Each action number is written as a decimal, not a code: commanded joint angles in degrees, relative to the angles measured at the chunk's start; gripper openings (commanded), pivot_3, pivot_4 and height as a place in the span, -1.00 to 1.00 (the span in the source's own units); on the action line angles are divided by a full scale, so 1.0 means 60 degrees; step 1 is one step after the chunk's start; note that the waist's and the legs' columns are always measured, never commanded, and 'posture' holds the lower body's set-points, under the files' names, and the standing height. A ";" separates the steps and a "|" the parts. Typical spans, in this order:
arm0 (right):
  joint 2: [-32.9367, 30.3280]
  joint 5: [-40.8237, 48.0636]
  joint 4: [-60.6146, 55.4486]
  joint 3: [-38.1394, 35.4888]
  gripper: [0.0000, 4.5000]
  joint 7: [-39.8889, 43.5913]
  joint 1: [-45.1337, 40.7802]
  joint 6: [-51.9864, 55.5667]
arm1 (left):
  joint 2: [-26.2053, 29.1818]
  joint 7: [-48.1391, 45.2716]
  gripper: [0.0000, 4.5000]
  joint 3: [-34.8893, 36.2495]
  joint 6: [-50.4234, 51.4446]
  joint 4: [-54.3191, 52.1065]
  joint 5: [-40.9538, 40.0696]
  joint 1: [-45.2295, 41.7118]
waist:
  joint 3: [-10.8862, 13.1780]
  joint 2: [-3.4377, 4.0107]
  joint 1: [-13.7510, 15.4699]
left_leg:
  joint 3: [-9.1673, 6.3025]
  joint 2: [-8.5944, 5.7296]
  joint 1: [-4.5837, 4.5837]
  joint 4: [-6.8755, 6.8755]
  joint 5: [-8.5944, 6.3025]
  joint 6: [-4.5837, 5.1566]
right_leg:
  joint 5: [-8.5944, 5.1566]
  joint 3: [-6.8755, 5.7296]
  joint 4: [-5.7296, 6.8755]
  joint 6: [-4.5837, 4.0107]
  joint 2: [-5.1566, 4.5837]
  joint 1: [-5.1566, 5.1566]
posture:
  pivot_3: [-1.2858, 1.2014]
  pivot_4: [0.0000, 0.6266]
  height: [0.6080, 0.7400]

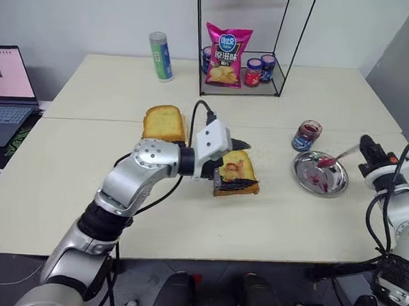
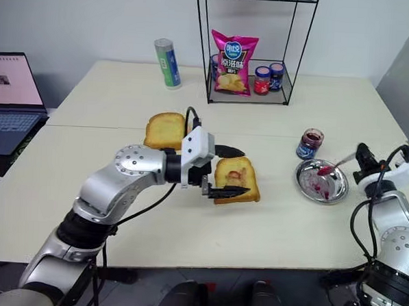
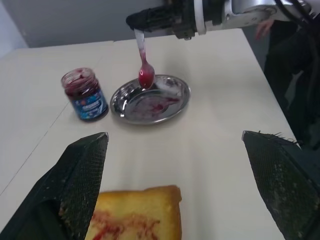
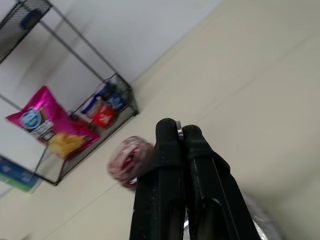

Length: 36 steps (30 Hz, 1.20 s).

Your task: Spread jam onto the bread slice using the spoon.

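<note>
My right gripper (image 2: 361, 156) pinches the spoon (image 3: 143, 62) over the dish (image 2: 321, 180); my left gripper (image 2: 224, 171), spread, straddles the bread slice (image 2: 237, 177). I should set the spoon down in the dish.

table: pale cream top (image 1: 270, 218) with a seam running across, filling the middle of the frame
centre: bread slice (image 1: 237, 174) smeared with jam (image 1: 235, 166)
left of it: second toast (image 1: 164, 123)
right: steel dish (image 1: 320, 173); open jam jar (image 1: 306, 135) just above
upper middle: wire rack (image 1: 243, 86)
upper left: green-and-blue can (image 1: 161, 56)
</note>
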 commanded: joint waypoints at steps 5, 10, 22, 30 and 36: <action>0.0057 -0.0767 0.2685 -0.0251 -0.99 0.1180 -0.0863 -0.1752 | -0.0261 -0.0051 1.00 0.0135 -0.0197 -0.0011 0.0257 -0.0233 | 0.0001 0.0002 0.0007 | -0.0001 0.0014 0.0003 0.0001 0.0000 0.0000 | 0.0001 0.0006 0.0002 0.0000 0.0026 -0.0001 | 0.03 -0.52 1.00; -0.0002 -0.1199 0.4231 -0.0203 -0.99 0.1926 -0.1277 -0.2578 | -0.0109 0.0177 1.00 0.0406 0.0101 -0.0416 0.0245 0.0037 | 0.0001 0.0002 0.0009 | 0.0007 0.0013 0.0003 0.0000 0.0000 0.0000 | 0.0002 0.0020 -0.0001 0.0002 0.0026 0.0000 | 0.03 -0.52 1.00; -0.0339 -0.1468 0.4736 -0.0363 0.12 0.2075 -0.1688 -0.3046 | -0.0067 0.0388 1.00 0.0634 0.0454 -0.0773 0.0182 0.0240 | 0.0001 0.0002 0.0016 | 0.0037 0.0009 0.0010 0.0003 0.0000 0.0000 | 0.0010 0.0064 0.0000 0.0013 0.0026 -0.0002 | 0.03 -0.52 1.00; -0.0952 -0.2422 0.3152 -0.0242 0.89 0.1182 -0.1328 -0.3494 | 0.0456 0.0304 1.00 0.1230 0.0662 -0.0540 0.0142 0.0247 | 0.0001 0.0004 0.0018 | 0.0040 0.0009 0.0013 0.0003 0.0000 0.0000 | 0.0011 0.0070 0.0003 0.0014 0.0026 -0.0003 | 0.03 -0.52 1.00; -0.2959 -0.3590 0.0353 0.2727 0.97 0.3857 -0.0354 -0.1854 | 0.2005 0.0083 1.00 0.2295 0.0824 -0.0113 0.0287 0.0744 | 0.0001 0.0006 -0.0065 | 0.0060 0.0021 0.0020 -0.0002 0.0000 0.0000 | 0.0010 0.0092 0.0008 0.0014 0.0040 -0.0019 | 0.03 -0.52 1.00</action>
